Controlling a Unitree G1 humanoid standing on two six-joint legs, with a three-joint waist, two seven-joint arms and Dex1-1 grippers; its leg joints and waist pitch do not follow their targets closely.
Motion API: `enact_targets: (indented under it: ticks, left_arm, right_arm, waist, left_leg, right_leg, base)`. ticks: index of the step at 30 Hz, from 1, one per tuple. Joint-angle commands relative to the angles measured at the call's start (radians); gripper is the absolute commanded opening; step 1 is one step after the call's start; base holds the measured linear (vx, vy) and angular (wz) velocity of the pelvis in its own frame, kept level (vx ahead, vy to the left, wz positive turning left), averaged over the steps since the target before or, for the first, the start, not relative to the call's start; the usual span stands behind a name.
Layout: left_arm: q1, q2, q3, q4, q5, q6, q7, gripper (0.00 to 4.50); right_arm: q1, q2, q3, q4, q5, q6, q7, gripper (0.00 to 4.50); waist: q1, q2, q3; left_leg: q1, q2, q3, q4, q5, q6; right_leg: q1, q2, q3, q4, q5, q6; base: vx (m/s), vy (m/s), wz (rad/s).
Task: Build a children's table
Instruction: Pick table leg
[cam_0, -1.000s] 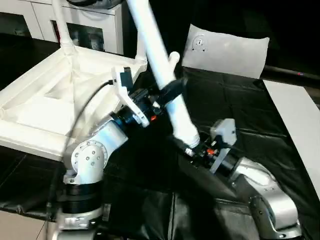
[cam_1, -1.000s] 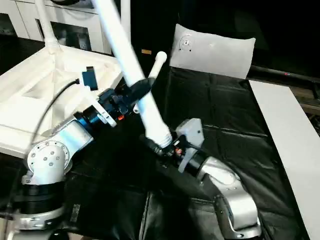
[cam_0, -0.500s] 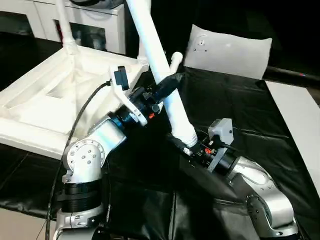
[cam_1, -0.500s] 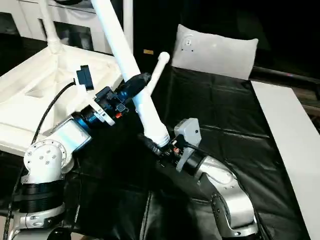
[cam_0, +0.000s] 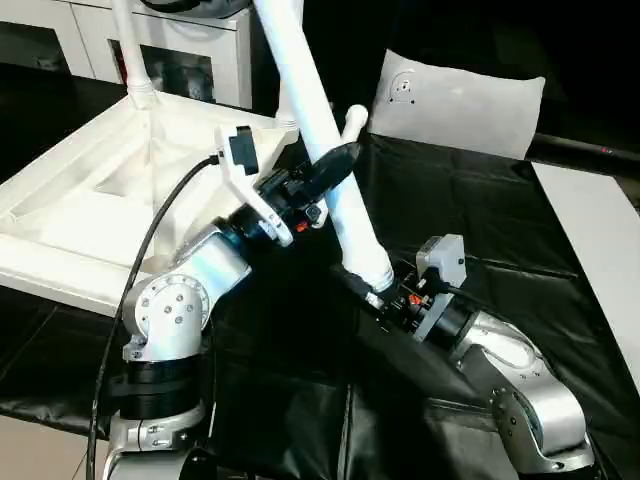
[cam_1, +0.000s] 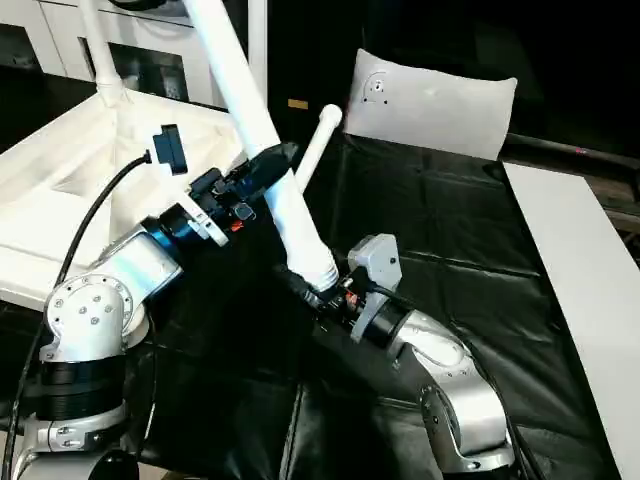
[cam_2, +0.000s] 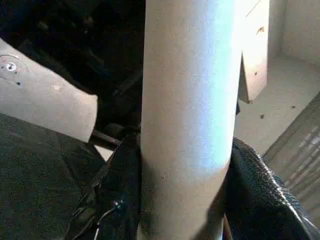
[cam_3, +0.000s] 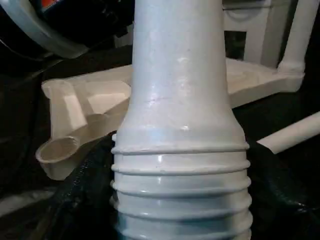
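The robot's left gripper (cam_0: 335, 163) pinches a long white table leg (cam_0: 318, 120) partway along its shaft, one black finger (cam_2: 260, 195) pressed against each side of the tube, as the left wrist view shows. The right gripper (cam_0: 378, 297) clamps the same leg at its lower, threaded end (cam_3: 180, 200), its dark fingers closed on either side of the ridged collar. Held between the two grippers, the leg slants steeply upward and toward the robot's left, its top running past the upper edge of the head views.

Just to the left of the grippers lies the white tabletop (cam_0: 90, 200), upside down on the black-covered work surface (cam_0: 480, 230), ribbed underside up. Two legs (cam_0: 128, 50) already stand upright in the far corner sockets; an open round socket (cam_3: 56, 150) at a nearer corner shows in the right wrist view. Another loose leg (cam_1: 318, 140) lies on the black cover just behind the held one, its rounded end pointing away from the robot.

Beyond, a white pillow-like slab (cam_0: 460, 100) rests at the far side of the cover, a white cabinet (cam_0: 190, 60) with dark compartments stands behind the tabletop, and a pale strip of surface (cam_0: 600, 240) runs along the right
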Motion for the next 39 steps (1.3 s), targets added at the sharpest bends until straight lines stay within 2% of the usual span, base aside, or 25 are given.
enact_targets:
  ticks: [1, 3, 5, 8, 10, 14, 17, 19, 22, 26, 30, 33, 34, 37, 38, 39]
  left_arm:
    - [-0.029, 0.004, 0.001, 0.009, 0.020, -0.015, 0.016, 1.90]
    - [-0.037, 0.011, 0.000, 0.013, 0.026, -0.017, 0.021, 1.90]
    - [-0.073, 0.035, 0.012, 0.039, 0.051, -0.039, 0.027, 1.90]
    - [-0.098, 0.057, 0.024, 0.060, 0.058, -0.045, 0.023, 1.90]
    - [-0.108, 0.071, 0.029, 0.070, 0.059, -0.042, 0.017, 1.90]
    - [-0.121, 0.100, 0.031, 0.082, 0.062, -0.033, -0.002, 1.90]
    - [-0.135, 0.124, 0.027, 0.093, 0.058, -0.020, -0.027, 1.90]
    - [-0.141, 0.130, 0.025, 0.096, 0.058, -0.019, -0.035, 1.90]
    - [-0.145, 0.138, 0.019, 0.097, 0.057, -0.014, -0.044, 1.90]
    - [-0.144, 0.146, 0.011, 0.092, 0.054, -0.008, -0.054, 1.90]
    - [-0.146, 0.147, 0.003, 0.085, 0.052, -0.001, -0.064, 1.90]
    - [-0.142, 0.149, -0.008, 0.073, 0.042, 0.014, -0.085, 1.90]
    - [-0.141, 0.150, -0.011, 0.069, 0.039, 0.017, -0.092, 1.90]
    - [-0.129, 0.168, -0.034, 0.050, 0.021, 0.037, -0.141, 1.90]
    - [-0.124, 0.180, -0.046, 0.042, 0.014, 0.046, -0.168, 1.90]
    - [-0.115, 0.204, -0.066, 0.027, 0.001, 0.063, -0.224, 1.90]
  right_arm:
    - [-0.009, -0.001, -0.021, -0.009, 0.044, 0.041, 0.007, 3.46]
    - [-0.010, -0.003, -0.022, -0.011, 0.051, 0.047, 0.008, 3.46]
    - [0.003, -0.038, -0.007, -0.007, -0.005, -0.008, 0.020, 3.80]
    - [0.028, -0.071, -0.023, -0.035, 0.045, 0.056, 0.047, 3.93]
    - [0.035, -0.088, -0.039, -0.040, 0.047, 0.054, 0.047, 4.22]
    - [0.044, -0.131, -0.104, -0.053, 0.096, 0.075, 0.069, 4.45]
    - [0.010, -0.158, -0.187, -0.045, 0.137, 0.085, 0.046, 4.50]
    - [-0.014, -0.173, -0.213, -0.046, 0.158, 0.101, 0.041, 4.50]
    - [-0.044, -0.193, -0.222, -0.050, 0.165, 0.117, 0.046, 4.50]
    - [-0.080, -0.224, -0.200, -0.059, 0.148, 0.150, 0.055, 4.50]
    - [-0.133, -0.228, -0.126, -0.082, 0.110, 0.215, 0.020, 4.50]
    - [-0.173, -0.210, -0.079, -0.078, 0.093, 0.256, -0.020, 4.50]
    - [-0.180, -0.204, -0.073, -0.077, 0.094, 0.262, -0.026, 4.50]
    - [-0.195, -0.181, -0.073, -0.079, 0.139, 0.284, -0.020, 4.50]
    - [-0.199, -0.175, -0.078, -0.080, 0.160, 0.296, -0.016, 4.50]
    - [-0.209, -0.166, -0.091, -0.081, 0.201, 0.322, -0.009, 4.50]
  waist:
    - [-0.001, 0.018, -0.058]
    - [-0.001, 0.018, -0.058]
    - [0.001, 0.017, -0.059]
    - [0.003, 0.017, -0.058]
    - [0.003, 0.016, -0.061]
    - [0.006, 0.019, -0.060]
    - [0.007, 0.017, -0.059]
    - [0.006, 0.016, -0.059]
    - [0.007, 0.017, -0.059]
    - [0.007, 0.016, -0.062]
    - [0.006, 0.012, -0.061]
    - [0.007, 0.011, -0.060]
    - [0.006, 0.014, -0.060]
    - [0.008, 0.015, -0.060]
    - [0.011, 0.013, -0.060]
    - [0.012, 0.016, -0.062]
  left_leg:
    - [0.020, 0.066, -0.024, -0.093, -0.165, -0.012]
    - [0.020, 0.067, -0.025, -0.094, -0.165, -0.013]
    - [0.021, 0.067, -0.024, -0.094, -0.160, -0.018]
    - [0.019, 0.065, -0.024, -0.093, -0.154, -0.013]
    - [0.018, 0.065, -0.024, -0.090, -0.131, -0.005]
    - [0.021, 0.067, -0.024, -0.090, -0.135, -0.002]
    - [0.021, 0.065, -0.022, -0.090, -0.146, -0.004]
    - [0.022, 0.064, -0.023, -0.090, -0.145, -0.006]
    - [0.020, 0.064, -0.021, -0.088, -0.128, -0.003]
    - [0.020, 0.063, -0.021, -0.087, -0.105, 0.001]
    - [0.021, 0.064, -0.020, -0.087, -0.100, 0.001]
    - [0.022, 0.065, -0.019, -0.087, -0.103, -0.009]
    - [0.023, 0.064, -0.020, -0.089, -0.106, -0.014]
    - [0.024, 0.066, -0.020, -0.089, -0.116, -0.019]
    - [0.023, 0.066, -0.021, -0.090, -0.112, -0.019]
    - [0.024, 0.066, -0.021, -0.091, -0.102, -0.020]
  right_leg:
    - [0.037, -0.112, 0.057, -0.086, -0.198, -0.144]
    - [0.038, -0.112, 0.057, -0.085, -0.197, -0.144]
    - [0.037, -0.112, 0.057, -0.085, -0.186, -0.145]
    - [0.043, -0.112, 0.058, -0.084, -0.175, -0.140]
    - [0.043, -0.112, 0.057, -0.080, -0.141, -0.153]
    - [0.042, -0.114, 0.056, -0.080, -0.145, -0.167]
    - [0.041, -0.114, 0.057, -0.083, -0.174, -0.166]
    - [0.040, -0.112, 0.055, -0.083, -0.193, -0.163]
    - [0.041, -0.114, 0.055, -0.084, -0.188, -0.163]
    - [0.043, -0.111, 0.054, -0.079, -0.148, -0.173]
    - [0.042, -0.113, 0.054, -0.080, -0.155, -0.179]
    - [0.040, -0.115, 0.056, -0.080, -0.171, -0.172]
    - [0.038, -0.113, 0.055, -0.078, -0.179, -0.173]
    - [0.038, -0.115, 0.056, -0.079, -0.181, -0.169]
    - [0.039, -0.115, 0.056, -0.076, -0.176, -0.166]
    - [0.038, -0.115, 0.056, -0.074, -0.158, -0.166]
  base:
    - [0.000, 0.000, 0.00]
    - [0.000, 0.000, 0.00]
    - [0.000, 0.000, 0.00]
    - [0.000, 0.000, 0.00]
    - [0.000, 0.000, 0.00]
    - [0.000, 0.000, 0.00]
    - [0.000, 0.000, 0.00]
    - [0.000, 0.000, 0.00]
    - [0.000, 0.000, 0.00]
    - [0.000, 0.000, 0.00]
    - [0.000, 0.000, 0.00]
    - [0.000, 0.000, 0.00]
    - [0.000, 0.000, 0.00]
    - [0.000, 0.000, 0.00]
    - [0.000, 0.000, 0.00]
    - [0.000, 0.000, 0.00]
